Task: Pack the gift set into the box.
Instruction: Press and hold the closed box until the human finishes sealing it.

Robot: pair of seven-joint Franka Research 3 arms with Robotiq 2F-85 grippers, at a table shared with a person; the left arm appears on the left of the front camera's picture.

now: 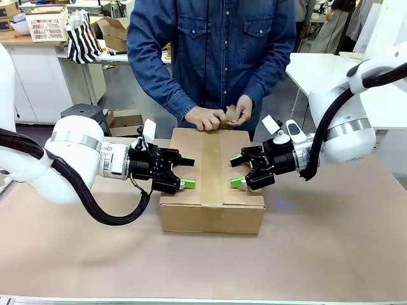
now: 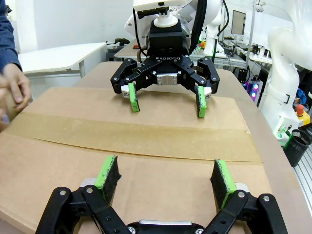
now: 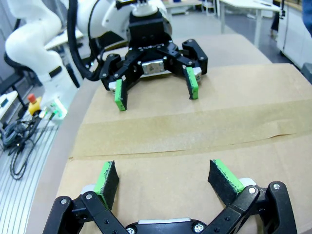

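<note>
Box: brown cardboard, flaps closed, pale tape strip along the top seam; sits mid-surface. Judged stiff-walled, moderately heavy once packed; best gripped at opposite side walls. Person's hands: together at box's far edge. Left hand: over box's left top, fingers apart, empty. Right hand: over box's right top, fingers apart, empty.
</note>
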